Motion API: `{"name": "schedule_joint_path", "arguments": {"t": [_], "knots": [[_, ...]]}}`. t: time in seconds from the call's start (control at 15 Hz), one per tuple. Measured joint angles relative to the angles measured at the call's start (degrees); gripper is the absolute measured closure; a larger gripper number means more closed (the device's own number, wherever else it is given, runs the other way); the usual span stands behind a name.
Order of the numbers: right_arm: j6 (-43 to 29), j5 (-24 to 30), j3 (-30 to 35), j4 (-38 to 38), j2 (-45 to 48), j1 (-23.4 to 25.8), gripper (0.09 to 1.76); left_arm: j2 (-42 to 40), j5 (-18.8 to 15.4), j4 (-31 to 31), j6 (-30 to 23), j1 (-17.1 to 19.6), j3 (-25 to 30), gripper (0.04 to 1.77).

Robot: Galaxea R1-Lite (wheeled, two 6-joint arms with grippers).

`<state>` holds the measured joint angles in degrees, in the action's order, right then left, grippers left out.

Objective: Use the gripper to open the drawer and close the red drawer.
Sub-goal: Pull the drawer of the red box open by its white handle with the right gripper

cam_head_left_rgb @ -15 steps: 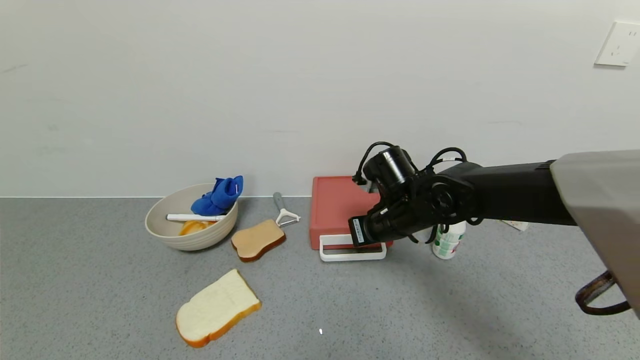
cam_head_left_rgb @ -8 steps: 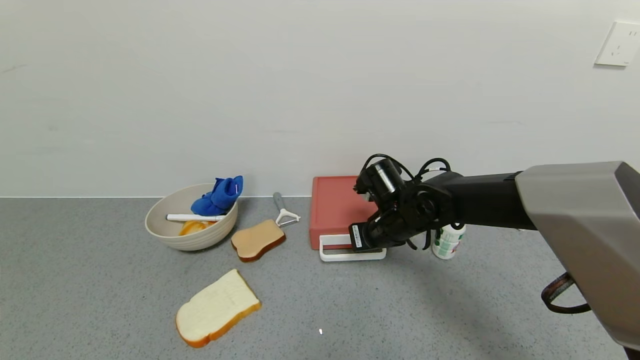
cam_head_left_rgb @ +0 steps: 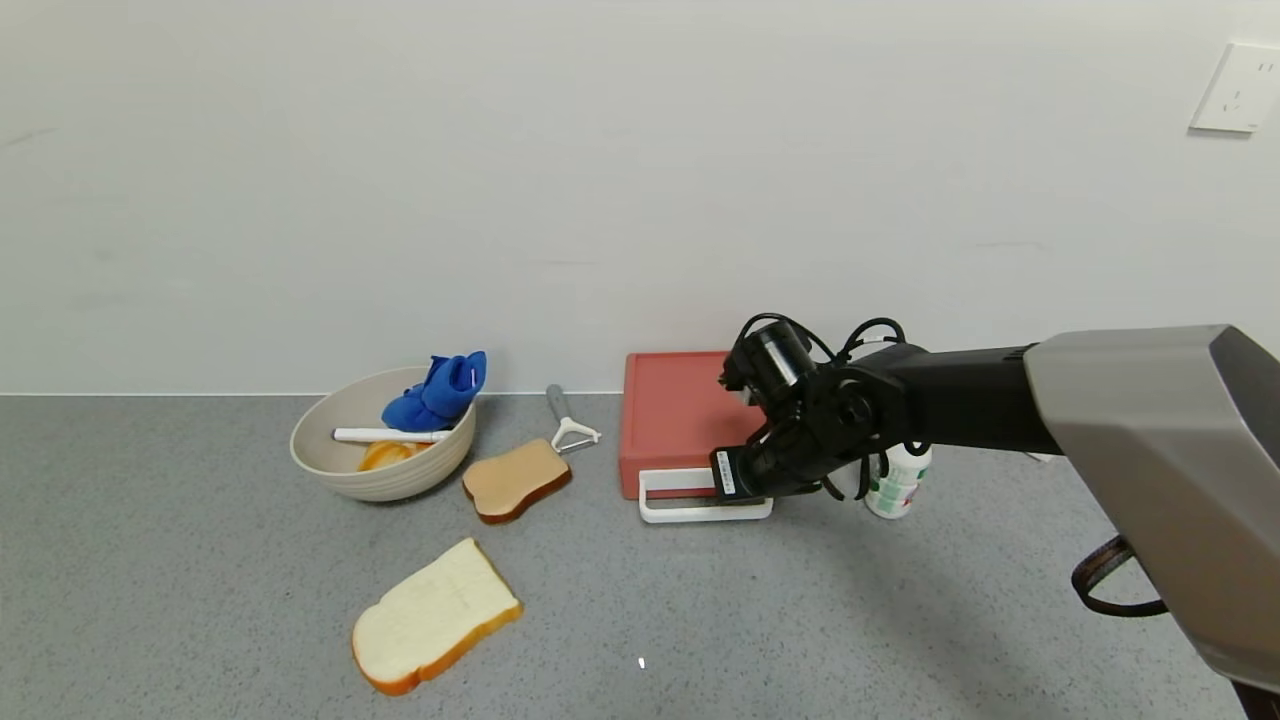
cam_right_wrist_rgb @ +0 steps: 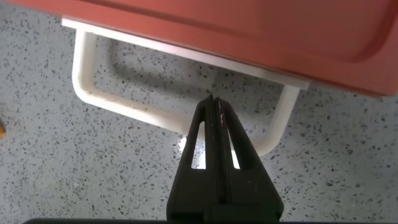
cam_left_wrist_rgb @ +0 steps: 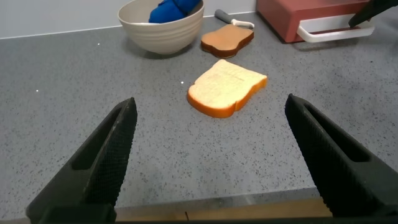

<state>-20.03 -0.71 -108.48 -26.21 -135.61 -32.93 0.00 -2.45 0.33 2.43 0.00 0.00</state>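
Surface: grey speckled countertop (cam_head_left_rgb: 200,600) running back to a plain white wall (cam_head_left_rgb: 500,150).
Bowl: beige ribbed bowl (cam_head_left_rgb: 345,470) at far left — it holds a crumpled blue cloth (cam_head_left_rgb: 438,392) against its right rim, a white stick-like item (cam_head_left_rgb: 385,435) lying across it, and something orange (cam_head_left_rgb: 385,455) underneath.
Peeler: grey-handled Y-peeler (cam_head_left_rgb: 567,422), far, just right of the bowl.
Brown bread slice (cam_head_left_rgb: 515,480): flat, just in front of the peeler.
White bread slice (cam_head_left_rgb: 435,615): nearer, apart from the brown one.
Bottle: white bottle with green label (cam_head_left_rgb: 897,485) at right, partly hidden.
Wall outlet (cam_head_left_rgb: 1235,88): white, upper right.
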Motion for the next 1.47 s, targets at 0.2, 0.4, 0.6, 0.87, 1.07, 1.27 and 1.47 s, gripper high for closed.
{"name": "schedule_joint_path", "arguments": {"t": [0.2, 0.4, 0.6, 0.87, 1.07, 1.27, 1.47], "knots": [[0.0, 0.0, -0.5, 0.0, -0.7, 1.0, 1.73, 0.0, 0.0, 0.0, 0.1, 0.0, 0.0, 0.09], [-0.3, 0.0, -1.2, -0.1, -2.0, 1.8, 1.73, 0.0, 0.0, 0.0, 0.1, 0.0, 0.0, 0.09], [-0.9, 0.1, -1.7, -2.1, -2.5, 1.8, 1.73, 0.0, 0.0, 0.0, 0.3, 0.0, 0.0, 0.09], [-2.0, 0.1, -2.4, -7.4, -2.4, 0.7, 1.73, 0.0, -0.1, 0.1, 0.3, 0.0, 0.0, 0.09], [-3.5, 0.2, -2.1, -10.1, -1.9, 0.2, 1.73, 0.0, -0.1, 0.1, 0.3, 0.0, 0.0, 0.09], [-3.7, 0.5, -0.6, -12.4, -0.8, 0.1, 1.73, 0.0, -0.1, 0.1, 0.3, 0.0, 0.0, 0.09], [-4.3, 0.6, 3.0, -12.6, 1.2, -0.7, 1.73, 0.0, 0.0, 0.1, 0.4, 0.0, 0.0, 0.09]]}}
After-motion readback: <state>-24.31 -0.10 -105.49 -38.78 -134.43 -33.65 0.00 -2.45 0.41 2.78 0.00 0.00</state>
